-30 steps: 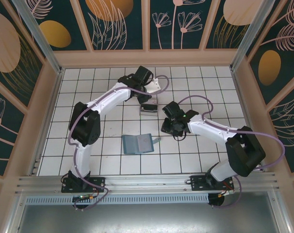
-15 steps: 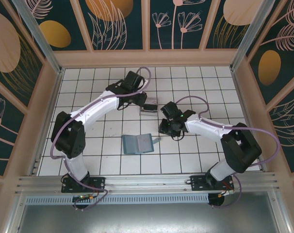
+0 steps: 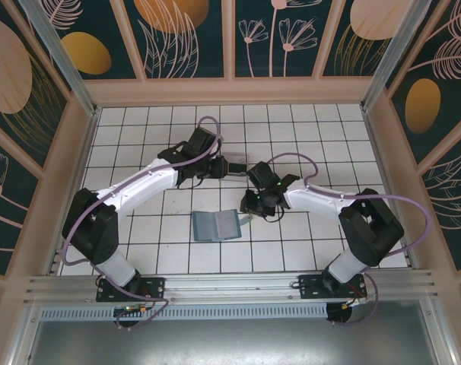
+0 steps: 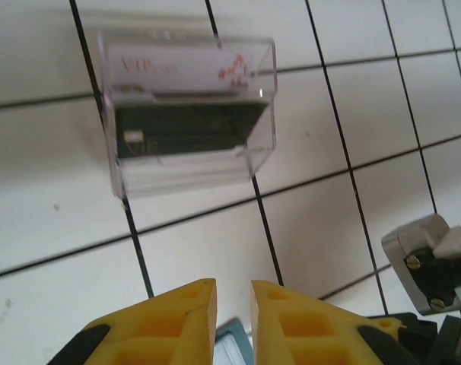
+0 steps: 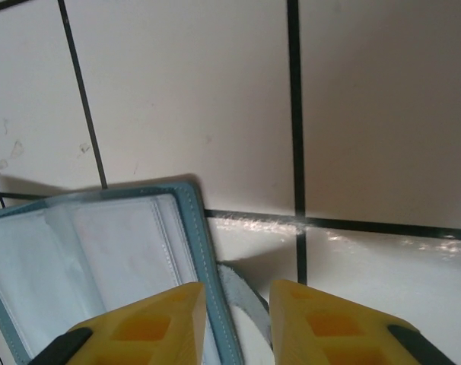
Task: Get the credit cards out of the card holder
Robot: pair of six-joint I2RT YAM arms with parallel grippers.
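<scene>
"The card holder (image 5: pixel 194 228) is looking like soft teal cloth or leather, with tiny stitches along its rim."

"Its pockets (image 5: pixel 109 251) are looking like thin, see-through plastic, a bit cloudy."

"The clear box (image 4: pixel 189 163) is shining like hard, smooth plastic. The cards (image 4: pixel 185 67) in it are looking flat and smooth."

"The white floor tiles (image 5: pixel 177 99) are gleaming, all glossy. The yellow fingers (image 5: pixel 151 319) on the right gripper (image 5: pixel 236 300) are looking like dull, matt plastic."

Left arm (image 3: pixel 143 185) and right arm (image 3: pixel 322 199) were white with black joints and lilac cables (image 3: pixel 402 200); fingers (image 4: pixel 170 319) were yellow.
</scene>
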